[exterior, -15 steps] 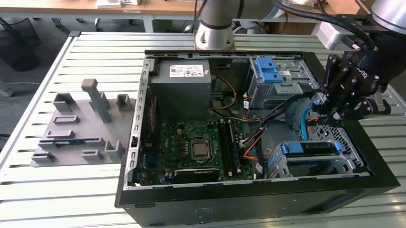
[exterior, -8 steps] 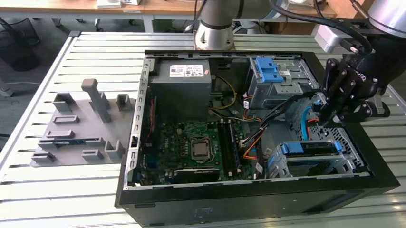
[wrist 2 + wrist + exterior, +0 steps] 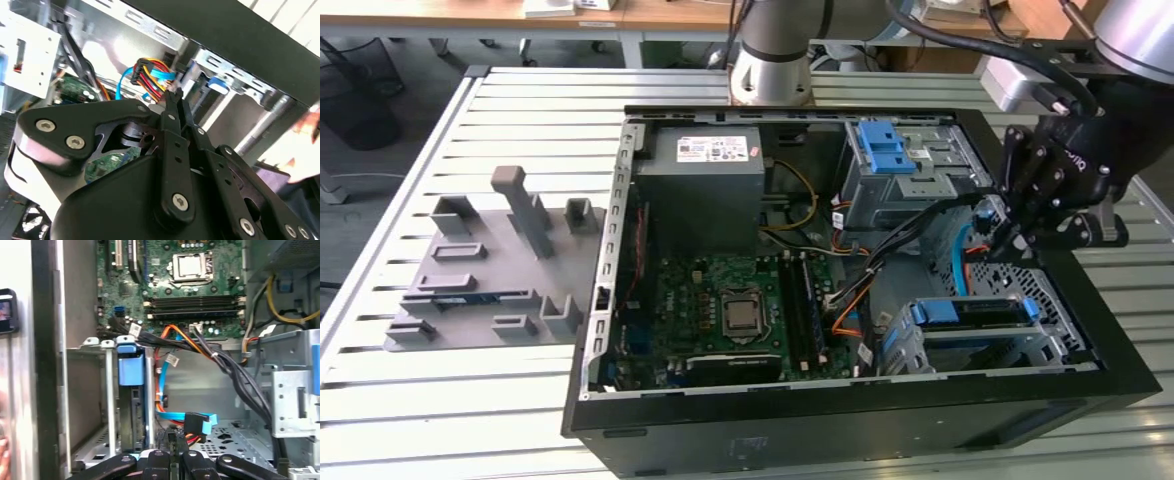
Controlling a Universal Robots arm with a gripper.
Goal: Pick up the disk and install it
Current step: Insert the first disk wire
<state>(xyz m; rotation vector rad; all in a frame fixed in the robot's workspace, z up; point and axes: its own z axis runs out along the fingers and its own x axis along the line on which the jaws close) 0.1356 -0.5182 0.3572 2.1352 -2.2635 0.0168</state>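
With the gripper pinched on the cable plug at one o'clock of the disk, those loose cables could snag or slip free.

Slatted metal table, wooden desks behind, grey floor

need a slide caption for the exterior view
Robot gripper lowered into the open PC case beside the blue-framed disk seated in its bay.
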